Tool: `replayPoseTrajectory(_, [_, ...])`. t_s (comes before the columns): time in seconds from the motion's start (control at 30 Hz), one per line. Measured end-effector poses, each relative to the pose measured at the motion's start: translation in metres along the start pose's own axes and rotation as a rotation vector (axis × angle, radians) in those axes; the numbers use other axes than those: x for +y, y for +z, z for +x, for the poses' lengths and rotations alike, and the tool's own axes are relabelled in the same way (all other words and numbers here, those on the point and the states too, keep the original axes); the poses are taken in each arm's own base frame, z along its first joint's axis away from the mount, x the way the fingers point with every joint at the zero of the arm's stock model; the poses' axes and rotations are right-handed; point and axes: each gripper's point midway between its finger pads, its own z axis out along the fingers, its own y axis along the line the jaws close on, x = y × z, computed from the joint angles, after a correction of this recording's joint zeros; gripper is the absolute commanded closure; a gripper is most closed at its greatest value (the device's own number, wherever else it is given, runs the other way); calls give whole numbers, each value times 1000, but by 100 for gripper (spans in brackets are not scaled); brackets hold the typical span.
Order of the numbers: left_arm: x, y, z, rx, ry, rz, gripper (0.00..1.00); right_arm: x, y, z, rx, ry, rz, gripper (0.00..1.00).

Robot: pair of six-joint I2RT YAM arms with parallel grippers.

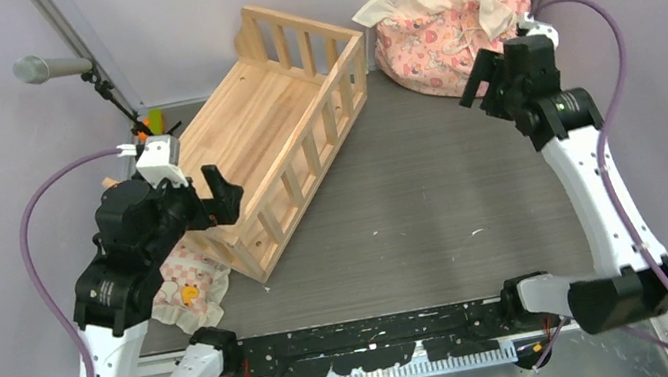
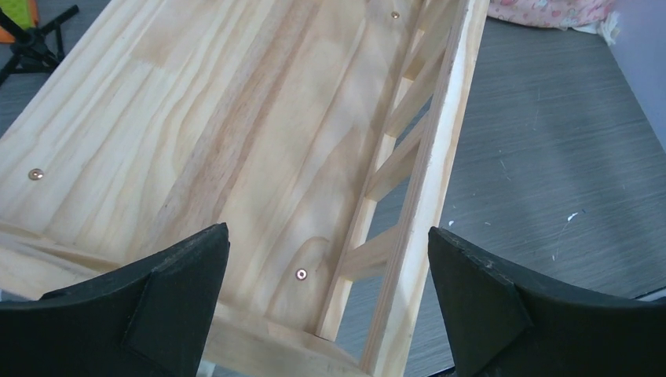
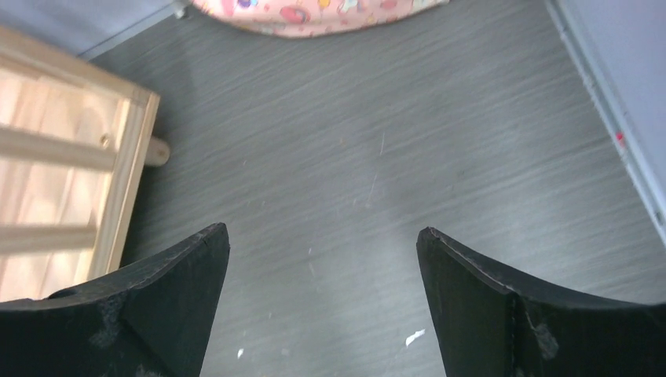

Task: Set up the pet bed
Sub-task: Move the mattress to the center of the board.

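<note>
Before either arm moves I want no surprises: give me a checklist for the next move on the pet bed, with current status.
1. Open left gripper: ok, jaws wide apart.
2. It reaches the pet bed: ok, over its near end.
3. Empty right gripper: ok, open over bare table.
4. Bed square to the table: not ok, it sits diagonally.
5. Bed holds pink cushion: not ok, it lies at far right.

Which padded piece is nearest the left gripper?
The small frilled pillow, by the near end of the pet bed; the large pink cushion lies at the back right.
</note>
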Motion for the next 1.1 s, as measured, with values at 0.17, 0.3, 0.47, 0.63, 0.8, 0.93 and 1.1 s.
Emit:
replayPoseTrajectory(0.17, [-3,15,5,28,8,19,0,4,51,-30,-73,-60,77,9])
replayPoseTrajectory(0.3, [-4,26,3,25,29,33,0,4,98,-60,-168,-93,157,10])
replayPoseTrajectory(0.47, [-2,38,21,60,44,43,0,4,164,-110,-262,-103,235,10])
replayPoseTrajectory(0.63, [-4,39,23,40,59,55,0,4,222,-134,-301,-174,266,10])
replayPoseTrajectory(0.8, [-12,38,23,36,85,84,0,9,276,-137,-302,-252,262,15])
replayPoseTrajectory(0.93, [-14,38,23,34,102,91,0,9,304,-134,-298,-310,279,20])
replayPoseTrajectory(1.1, [-14,38,23,27,112,86,0,0,318,-132,-305,-382,336,33])
